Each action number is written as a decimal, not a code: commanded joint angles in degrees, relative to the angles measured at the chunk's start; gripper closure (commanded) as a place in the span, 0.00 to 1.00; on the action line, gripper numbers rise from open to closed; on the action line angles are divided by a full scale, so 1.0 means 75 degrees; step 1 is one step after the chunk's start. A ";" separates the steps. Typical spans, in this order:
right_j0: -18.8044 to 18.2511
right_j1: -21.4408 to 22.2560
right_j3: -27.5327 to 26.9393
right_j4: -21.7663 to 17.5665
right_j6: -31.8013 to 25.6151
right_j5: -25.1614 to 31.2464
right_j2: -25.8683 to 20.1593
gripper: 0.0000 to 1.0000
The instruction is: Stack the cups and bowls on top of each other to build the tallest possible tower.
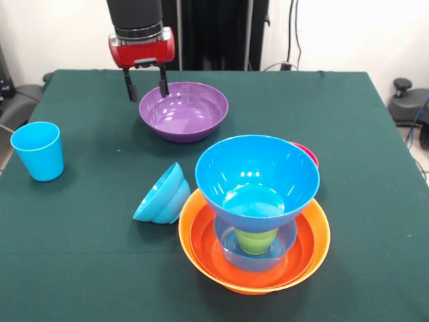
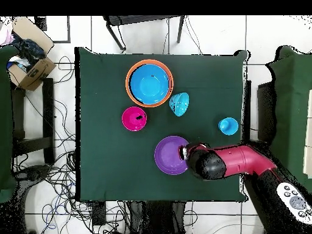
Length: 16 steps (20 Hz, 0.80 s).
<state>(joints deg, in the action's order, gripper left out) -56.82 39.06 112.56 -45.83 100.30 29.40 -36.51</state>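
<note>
- The gripper [image 1: 144,83] hangs with its two dark fingers [image 1: 129,89] spread apart and nothing between them, over the rim of the purple bowl [image 1: 184,111]; one finger stands just outside the rim, the other at or just inside it. Whether either touches the plastic cannot be told from here.
- In the overhead view the gripper's head [image 2: 194,156] covers that same edge of the purple bowl [image 2: 169,156].
- This bowl looks light, stiff and glossy, so likely slippery; a pinch across the thin rim wall seems the only sound hold, since the body is far too wide to span.
- Further out, a small blue bowl [image 1: 162,195] lies tipped on its side on the counter [image 1: 80,261], just beside the tower [image 1: 255,215].
- The tower: orange bowls [image 1: 312,245] at the bottom, a blue bowl and the lime green cup [image 1: 257,239] nested inside, a big blue bowl [image 1: 257,176] perched on top, looking tippy.
- A pink-red bowl [image 2: 134,118] sits near the tower.
- The light blue cup [image 1: 38,150] stands upright, well apart.
</note>
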 commanded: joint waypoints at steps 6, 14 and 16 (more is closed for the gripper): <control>0.0571 -0.0964 -0.0640 -0.0317 0.0814 -0.0823 0.1092 0.00; 0.0852 -0.1374 -0.0875 -0.0413 0.0860 -0.1292 0.1556 0.00; 0.0899 -0.1454 -0.0956 -0.0422 0.0823 -0.1393 0.1657 0.00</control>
<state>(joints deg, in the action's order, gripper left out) -53.77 32.90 110.89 -45.84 100.32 23.86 -28.41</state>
